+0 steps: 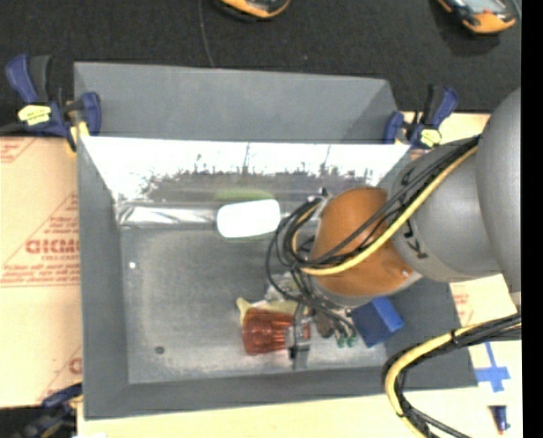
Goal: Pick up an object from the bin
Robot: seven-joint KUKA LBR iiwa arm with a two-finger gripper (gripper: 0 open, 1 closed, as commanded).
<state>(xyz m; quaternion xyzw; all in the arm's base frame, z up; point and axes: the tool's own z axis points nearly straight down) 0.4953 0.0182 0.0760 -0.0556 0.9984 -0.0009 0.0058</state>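
**Position.** Tool: low in the bin, front middle, at the right end of a reddish-brown see-through piece lying flat on the floor.

**State of tool.** Cannot tell whether released or clenched; hidden under the wrist's orange cover and the cable loops. No grasp confirmed.

**Nearby.**
- Blue block just right of the tool, partly under the arm.
- Small green item between block and tool.
- Pale scrap touching the reddish piece's upper edge.
- White oval pad well apart, against the back wall.

**Risks, as judged.**
- Off-centre hold at the piece's end, hence tilt or slip on lifting.
- Pale scrap or green item caught along with it.
- Blue block nudged by the wrist.
- Cables snagged on the near wall.
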